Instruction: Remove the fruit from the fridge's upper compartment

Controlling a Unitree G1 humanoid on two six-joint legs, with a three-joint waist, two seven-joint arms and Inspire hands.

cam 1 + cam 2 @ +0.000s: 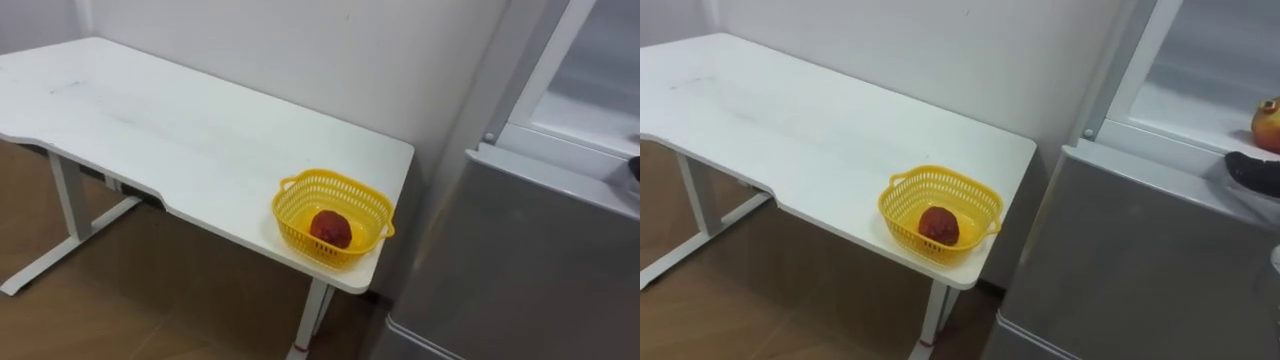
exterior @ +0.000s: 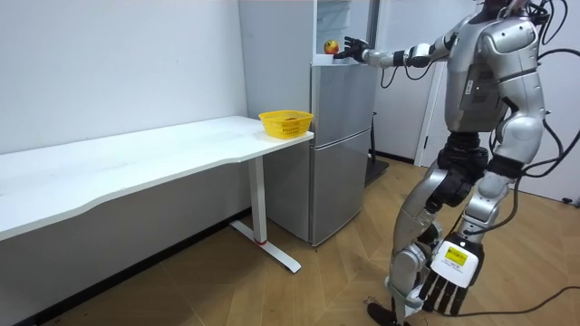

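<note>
Fridge (image 1: 1140,260) fills the lower right of the eye views, grey, and its upper compartment is open. On the white shelf (image 1: 1185,110) inside lies the fruit (image 1: 1268,125), red and yellow, near the front edge. The right hand (image 1: 1250,172) reaches to it with fingers straight and apart; its dark fingertips lie just below the fruit, and I cannot tell if they touch it. The left hand (image 2: 442,292) hangs beside the leg, fingers relaxed. Left of the fridge stands a white table (image 1: 790,120). At its corner near the fridge sits a yellow basket (image 1: 905,230) with one dark red fruit (image 1: 939,226) inside.
</note>
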